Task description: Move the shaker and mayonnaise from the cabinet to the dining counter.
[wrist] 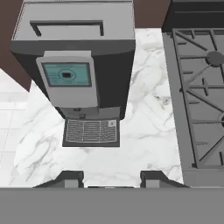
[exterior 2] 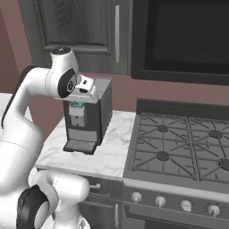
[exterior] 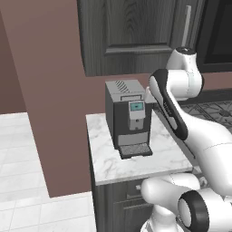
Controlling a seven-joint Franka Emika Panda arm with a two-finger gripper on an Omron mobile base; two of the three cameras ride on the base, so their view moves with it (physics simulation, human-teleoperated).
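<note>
Hand (wrist: 111,177) open, empty, above marble tabletop (wrist: 144,131). Coffee machine (wrist: 76,65) below it. Cabinet (exterior 2: 85,31) door shut.

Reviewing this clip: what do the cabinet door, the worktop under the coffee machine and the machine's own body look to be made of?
The tall dark grey cabinet door looks like stained wood, going by its streaky grain, with a brushed-metal bar handle. The small white worktop reads as polished marble from its grey veining. The boxy coffee machine seems matt grey plastic or painted metal; its smooth faces leave that open.
</note>
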